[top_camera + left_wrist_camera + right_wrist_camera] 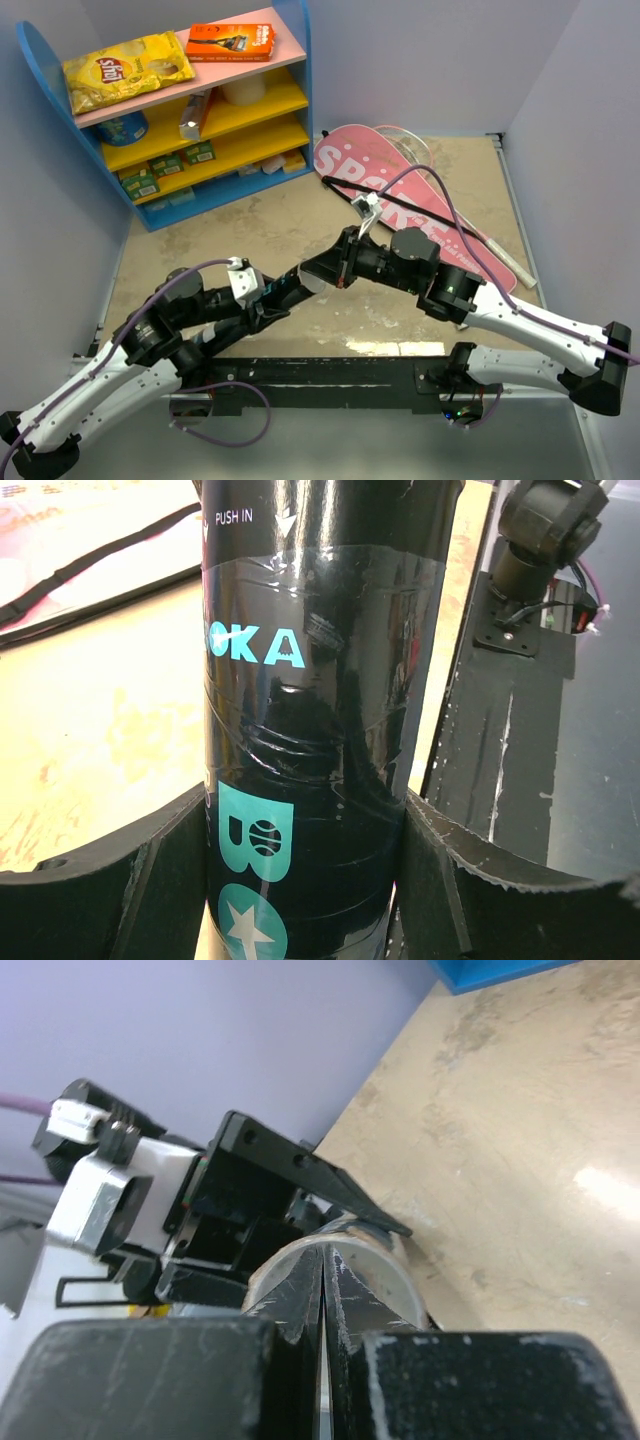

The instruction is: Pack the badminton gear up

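Black with teal print, the tube (310, 680) is near the middle of the table (250, 220), clamped between the left gripper's (305, 845) jaws. At its three o'clock end, the right gripper (322, 1270) has its jaws pressed together, tips against the tube's rim. The pink SPORT racket cover (372, 165) lies at one o'clock.

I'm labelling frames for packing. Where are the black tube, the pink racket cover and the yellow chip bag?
black tube (300, 690): left wrist view, taped middle.
pink racket cover (345, 158): top external view, lettered face.
yellow chip bag (125, 70): top external view, centre of the bag.
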You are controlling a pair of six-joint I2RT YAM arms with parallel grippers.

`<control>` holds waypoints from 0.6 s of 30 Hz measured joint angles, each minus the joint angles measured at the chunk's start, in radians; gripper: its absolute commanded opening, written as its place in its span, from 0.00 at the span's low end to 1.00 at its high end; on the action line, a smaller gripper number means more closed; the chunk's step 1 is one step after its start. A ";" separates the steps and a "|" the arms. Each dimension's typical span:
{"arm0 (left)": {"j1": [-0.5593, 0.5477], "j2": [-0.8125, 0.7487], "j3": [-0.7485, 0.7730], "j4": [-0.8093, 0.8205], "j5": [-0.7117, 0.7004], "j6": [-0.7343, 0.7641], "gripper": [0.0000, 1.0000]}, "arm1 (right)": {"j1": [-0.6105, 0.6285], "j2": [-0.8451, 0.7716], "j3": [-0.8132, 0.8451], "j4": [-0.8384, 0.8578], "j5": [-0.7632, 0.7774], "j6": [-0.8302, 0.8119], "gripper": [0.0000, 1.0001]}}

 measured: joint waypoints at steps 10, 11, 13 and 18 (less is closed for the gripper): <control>-0.002 -0.015 -0.002 -0.006 -0.089 0.001 0.00 | 0.006 0.009 0.027 -0.129 0.132 -0.056 0.00; -0.002 -0.015 -0.002 -0.007 -0.100 0.001 0.00 | 0.006 0.009 0.027 -0.137 0.131 -0.066 0.00; -0.003 -0.015 -0.002 -0.009 -0.138 0.003 0.00 | 0.006 0.009 0.027 -0.148 0.124 -0.086 0.00; -0.008 0.007 -0.002 -0.014 -0.210 0.008 0.00 | 0.006 -0.011 0.021 -0.149 0.050 -0.121 0.00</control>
